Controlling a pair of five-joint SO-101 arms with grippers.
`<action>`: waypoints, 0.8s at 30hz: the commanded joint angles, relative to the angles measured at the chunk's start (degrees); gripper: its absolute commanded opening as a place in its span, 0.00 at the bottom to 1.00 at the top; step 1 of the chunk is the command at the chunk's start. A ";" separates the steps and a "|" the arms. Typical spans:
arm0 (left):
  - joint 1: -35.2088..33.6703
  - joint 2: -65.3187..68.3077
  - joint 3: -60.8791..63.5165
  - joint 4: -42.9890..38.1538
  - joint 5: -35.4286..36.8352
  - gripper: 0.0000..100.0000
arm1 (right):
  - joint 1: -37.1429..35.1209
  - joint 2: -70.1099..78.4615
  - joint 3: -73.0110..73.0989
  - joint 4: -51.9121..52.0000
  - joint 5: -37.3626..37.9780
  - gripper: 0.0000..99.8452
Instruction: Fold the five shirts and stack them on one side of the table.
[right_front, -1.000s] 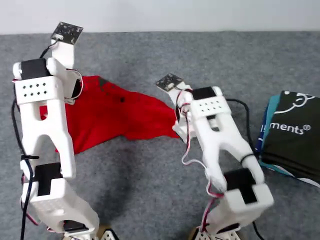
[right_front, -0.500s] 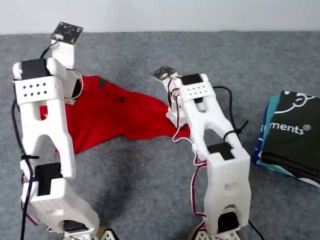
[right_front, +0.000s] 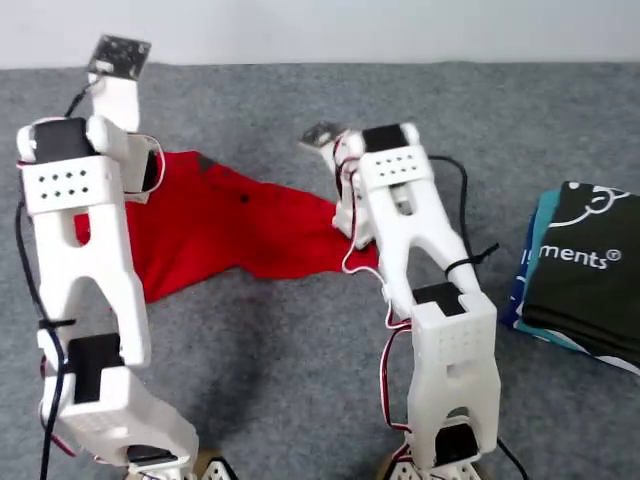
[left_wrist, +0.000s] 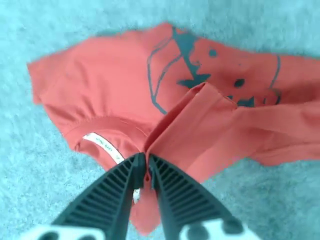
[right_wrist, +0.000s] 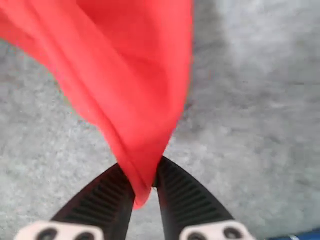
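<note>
A red shirt (right_front: 230, 225) lies partly spread on the grey table (right_front: 280, 370) between the two arms. In the left wrist view its dark print (left_wrist: 180, 60) and neck label face up. My left gripper (left_wrist: 146, 167) is shut on a raised fold of the red shirt near the collar. My right gripper (right_wrist: 146, 182) is shut on the shirt's other end (right_wrist: 135, 75), where the cloth hangs lifted off the table. From above, that right gripper (right_front: 350, 228) is at the shirt's right tip, under the arm's wrist.
A stack of folded shirts (right_front: 585, 265), dark on top with blue beneath, sits at the table's right edge. Both white arm bases stand along the near edge. Bare grey surface stretches between the red shirt and the stack.
The right arm has moved slightly left and toward the far side, and its gripper has just shut on the shirt's right end. The left arm has barely moved, still holding the cloth.
</note>
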 joint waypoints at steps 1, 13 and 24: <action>2.64 -6.51 -4.79 1.67 1.76 0.00 | 3.30 -1.27 -13.71 4.09 2.55 0.01; 8.44 -15.82 -12.44 1.85 6.77 0.00 | 5.93 -13.23 -35.78 3.91 13.89 0.01; 8.00 -23.12 -27.38 -3.16 -0.97 0.00 | 6.02 -27.12 -49.58 3.82 21.10 0.01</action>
